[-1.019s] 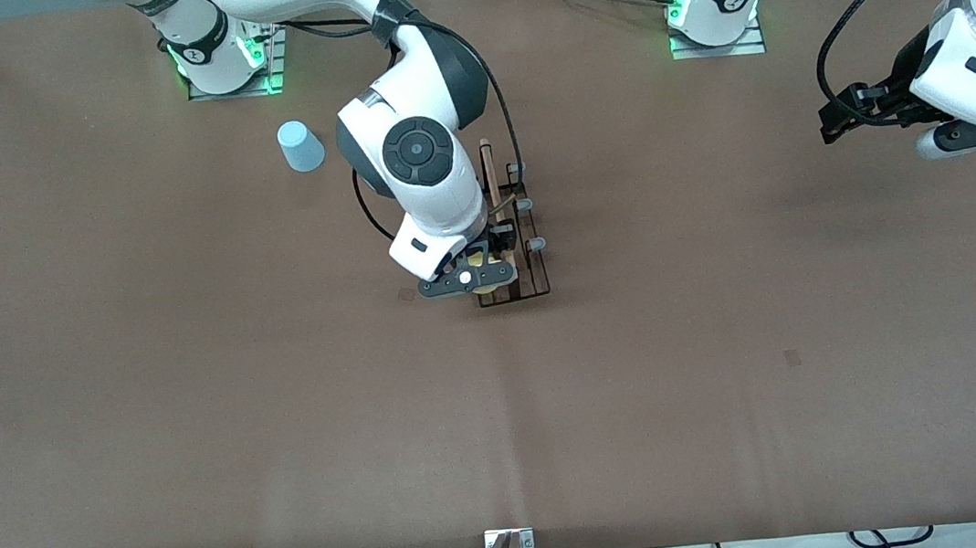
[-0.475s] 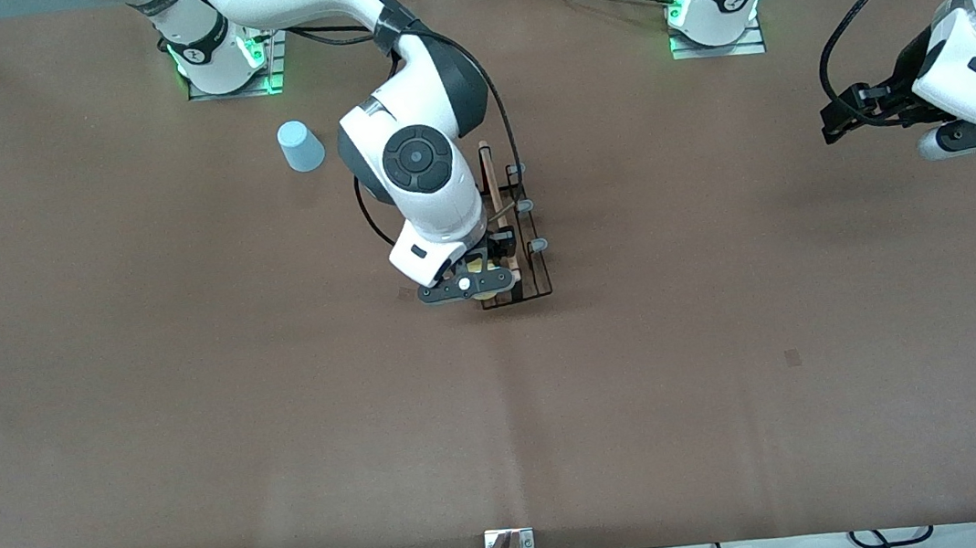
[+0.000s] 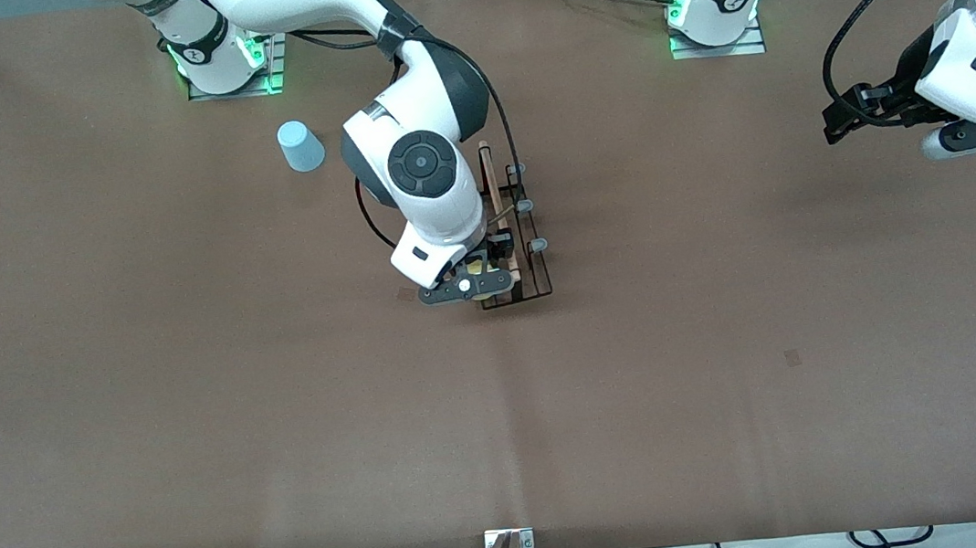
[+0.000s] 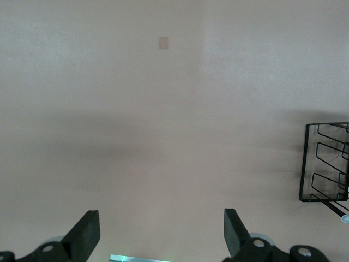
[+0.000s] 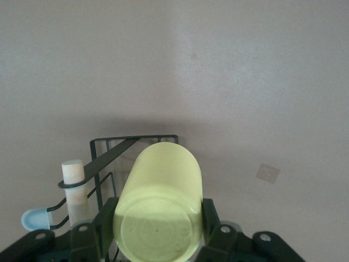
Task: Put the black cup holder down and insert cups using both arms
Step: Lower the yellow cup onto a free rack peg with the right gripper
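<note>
front: right gripper [image 3: 475, 283] over black wire cup holder [image 3: 513, 234]; pale blue plastic cup [image 3: 301, 145] waits | left wrist: left gripper [image 4: 158, 240] wide, idle | right wrist: clamps yellow plastic cup [image 5: 159, 207]; next, seat it on a prong.

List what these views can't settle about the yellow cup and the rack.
- Yellow cup: the front view shows only a sliver under the right gripper; whether it sits on a prong is hidden.
- Rack: its right-arm side is covered by the arm in the front view and cut off by the left wrist view's edge.
- Green cup: in no view.
</note>
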